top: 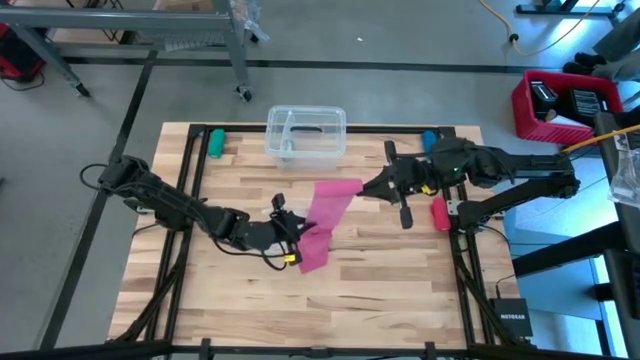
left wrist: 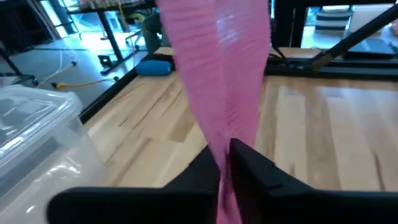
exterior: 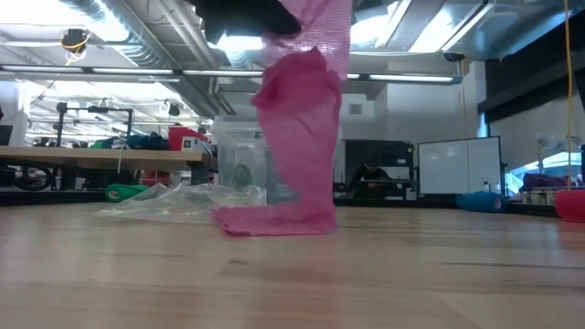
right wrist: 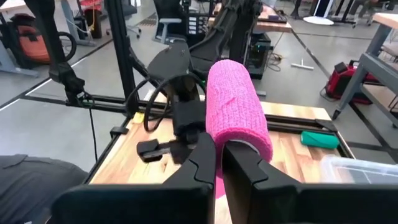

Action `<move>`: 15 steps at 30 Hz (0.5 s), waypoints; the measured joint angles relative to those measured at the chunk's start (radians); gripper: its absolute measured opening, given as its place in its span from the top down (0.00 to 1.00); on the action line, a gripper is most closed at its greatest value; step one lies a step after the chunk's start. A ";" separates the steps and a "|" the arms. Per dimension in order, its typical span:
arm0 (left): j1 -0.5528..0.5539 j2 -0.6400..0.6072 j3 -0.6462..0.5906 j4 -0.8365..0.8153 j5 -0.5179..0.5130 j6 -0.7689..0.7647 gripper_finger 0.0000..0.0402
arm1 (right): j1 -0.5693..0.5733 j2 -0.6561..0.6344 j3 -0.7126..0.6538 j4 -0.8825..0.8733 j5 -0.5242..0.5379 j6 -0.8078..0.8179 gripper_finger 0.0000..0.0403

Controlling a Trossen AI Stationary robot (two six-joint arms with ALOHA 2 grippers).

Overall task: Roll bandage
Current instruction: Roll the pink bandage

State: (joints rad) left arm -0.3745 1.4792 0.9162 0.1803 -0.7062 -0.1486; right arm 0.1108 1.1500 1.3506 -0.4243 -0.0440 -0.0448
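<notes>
In the low view, nearest the camera, bare wood of the table (exterior: 292, 274) is seen, and beyond it the lower end of the bandage (exterior: 302, 128) is laid in a flat fold on the boards. From there the pink strip is carried straight up and out of the top of the picture. A crumpled clear wrapper (exterior: 174, 201) is seen behind it, and a clear plastic container (exterior: 239, 160) farther back.

From above, the bandage is stretched between the 2 grippers near the middle of the table. The left gripper (top: 288, 232) is placed at the strip's lower part, just above the folded end. In the left wrist view the strip is seen passing between that gripper's 2 dark fingers (left wrist: 249, 168), which are closed around it with only a narrow gap.

The upper end of the bandage is wound into a short pink roll, and this roll is clamped by the right gripper (top: 372, 187). In the right wrist view its fingers (right wrist: 245, 163) are pressed on the roll's end.

Farther off, the container is set at the table's far edge, with a green object (top: 215, 142) at the far left corner and a small red object (top: 439, 213) beside the right arm.
</notes>
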 joint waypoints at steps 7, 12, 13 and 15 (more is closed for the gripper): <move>-0.005 -0.002 0.000 0.000 0.078 0.087 0.65 | 0.000 0.000 0.000 0.003 -0.001 0.002 0.96; -0.032 -0.066 0.036 -0.079 0.076 0.208 0.54 | 0.000 0.000 0.000 -0.004 -0.019 -0.006 0.96; -0.035 -0.081 0.049 -0.095 0.076 0.218 0.53 | 0.000 0.000 0.000 -0.004 -0.019 -0.008 0.96; -0.045 -0.113 0.071 -0.132 0.077 0.233 0.52 | 0.000 0.000 0.000 -0.002 -0.019 -0.011 0.96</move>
State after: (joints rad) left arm -0.4197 1.3665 0.9873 0.0486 -0.6296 0.0844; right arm 0.1108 1.1500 1.3502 -0.4261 -0.0633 -0.0561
